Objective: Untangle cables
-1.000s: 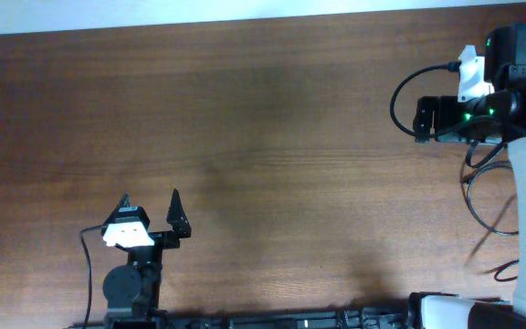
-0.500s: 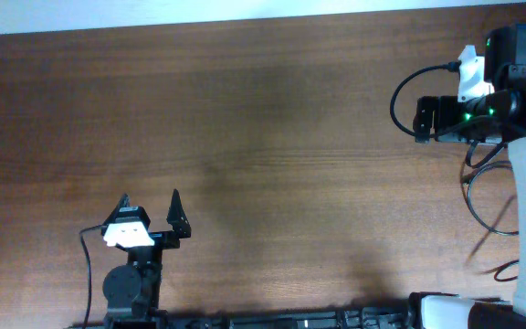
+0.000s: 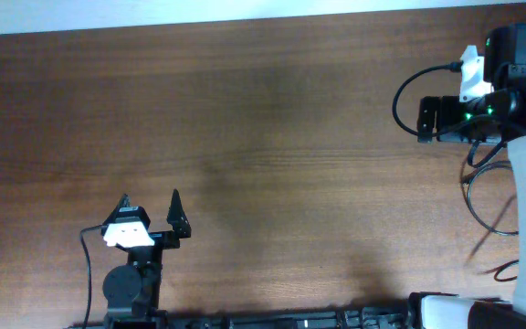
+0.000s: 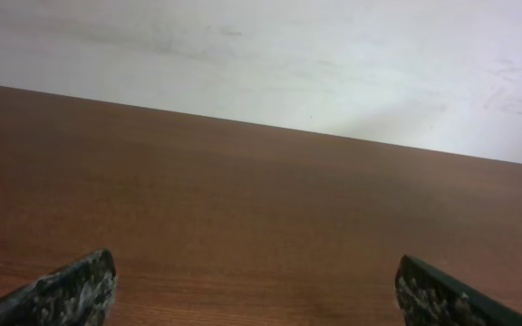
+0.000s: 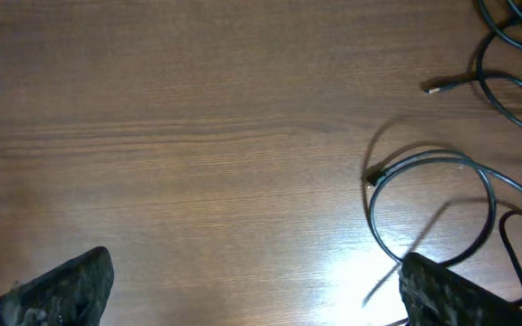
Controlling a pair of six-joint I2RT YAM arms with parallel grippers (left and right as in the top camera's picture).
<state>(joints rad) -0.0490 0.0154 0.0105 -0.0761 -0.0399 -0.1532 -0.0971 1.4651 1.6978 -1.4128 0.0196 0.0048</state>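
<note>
Only loose cables (image 5: 433, 153) curl beside the wide-open right claw (image 5: 254, 272); left claw (image 4: 254, 272) wide too.

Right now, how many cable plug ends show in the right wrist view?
2. The upper plug end lies toward the top right. The lower plug end sits below it, mid-right, at the tip of a loop. The cables run off frame, so more ends may be hidden.

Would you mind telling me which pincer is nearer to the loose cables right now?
The right. The cables lie looped on the table just beside the open right pincer; the left pincer, also open, sits far across the table with no cable in its view.
</note>
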